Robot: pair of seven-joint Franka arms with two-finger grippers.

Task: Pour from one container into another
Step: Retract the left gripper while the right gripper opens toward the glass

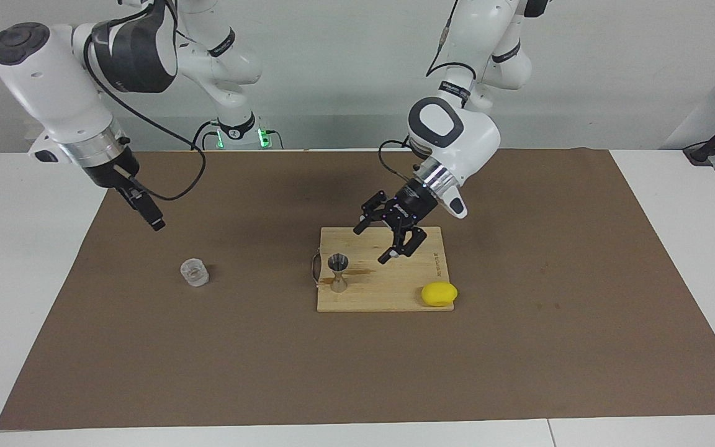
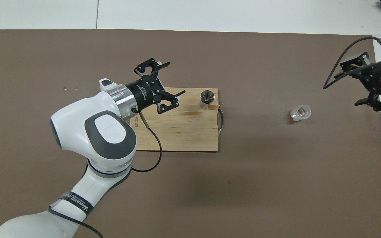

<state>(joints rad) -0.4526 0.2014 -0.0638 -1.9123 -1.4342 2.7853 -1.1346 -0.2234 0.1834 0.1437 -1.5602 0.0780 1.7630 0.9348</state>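
Note:
The clear glass cup [image 1: 194, 272] [image 2: 300, 112] stands upright on the brown mat toward the right arm's end of the table. The steel jigger [image 1: 338, 272] [image 2: 207, 98] stands upright on a wooden cutting board [image 1: 382, 295] [image 2: 184, 135]. My left gripper [image 1: 371, 244] [image 2: 176, 77] is open and empty, tilted down over the board, beside the jigger and apart from it. My right gripper [image 1: 156, 222] [image 2: 349, 84] is open and empty, raised over the mat's edge at the right arm's end, apart from the cup.
A yellow lemon [image 1: 439, 293] lies on the board's corner toward the left arm's end; the left arm hides it in the overhead view. A dark wet streak [image 2: 190, 113] marks the board beside the jigger. The brown mat [image 1: 519, 347] covers most of the table.

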